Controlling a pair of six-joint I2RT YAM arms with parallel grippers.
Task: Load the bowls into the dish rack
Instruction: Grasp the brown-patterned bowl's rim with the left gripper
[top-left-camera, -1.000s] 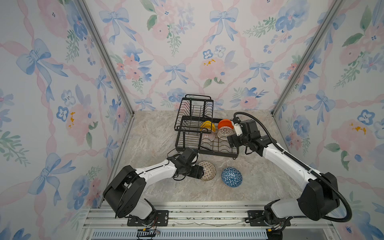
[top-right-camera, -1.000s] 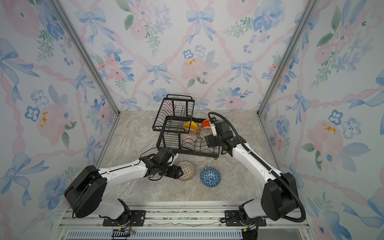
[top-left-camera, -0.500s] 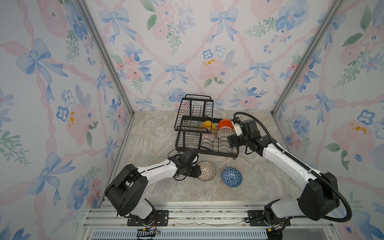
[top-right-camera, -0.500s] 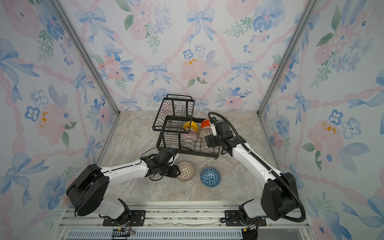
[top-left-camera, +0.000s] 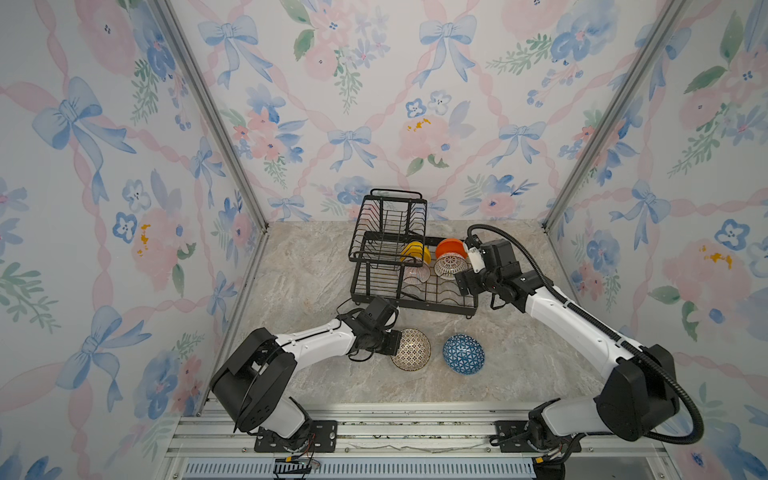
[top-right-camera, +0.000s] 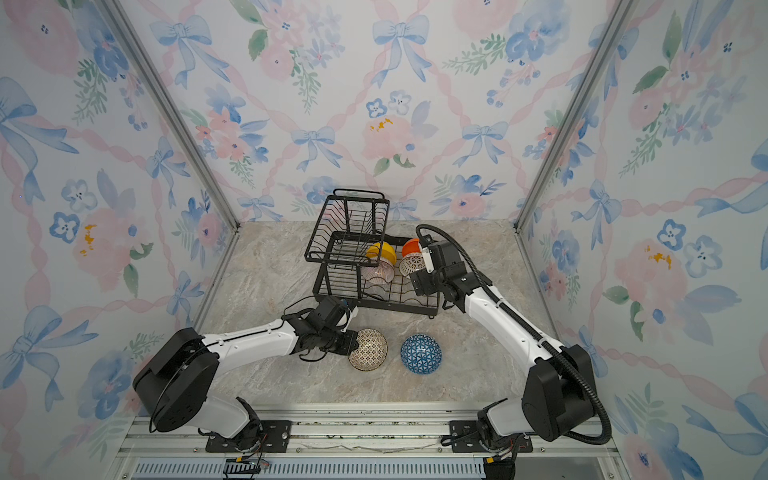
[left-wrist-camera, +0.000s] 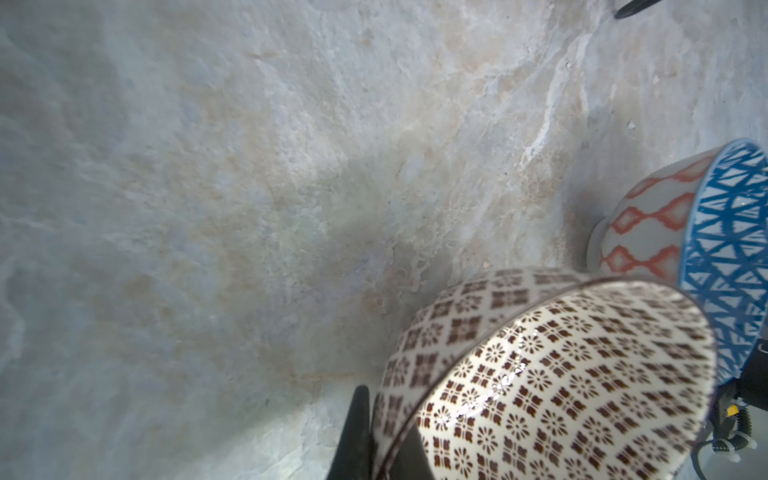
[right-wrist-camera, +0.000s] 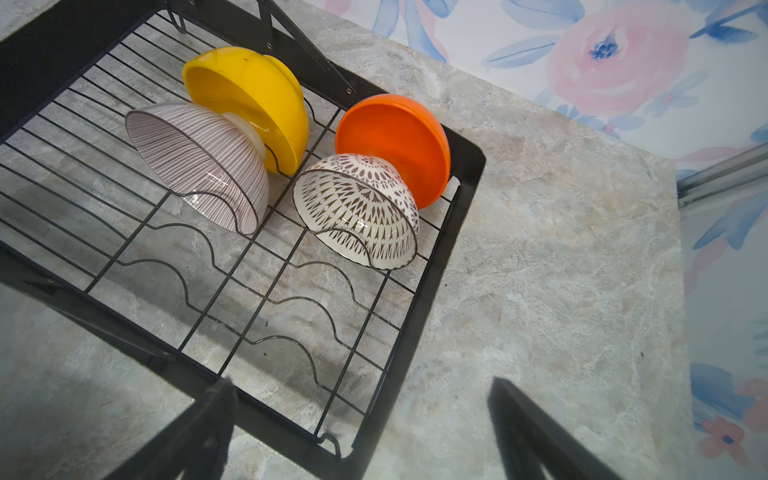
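Left jaws are pinched on the rim of the mosaic bowl, on the tabletop beside the blue bowl. Right jaws gape over the dish rack. Probably glazed ceramic: stiff, slick, breakable, so a rim hold suits.

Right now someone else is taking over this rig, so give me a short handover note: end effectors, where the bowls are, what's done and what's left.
Left end effector: shut on the rim of the mosaic bowl, low at the table in front of the dish rack.
Right end effector: open, empty, hovering over the rack's near corner on its own side.
Done: yellow bowl, orange bowl, striped bowl and lattice bowl stand on edge in the rack's lower tray.
Left: rack the mosaic bowl, then the blue bowl, which lies on the table beside it.
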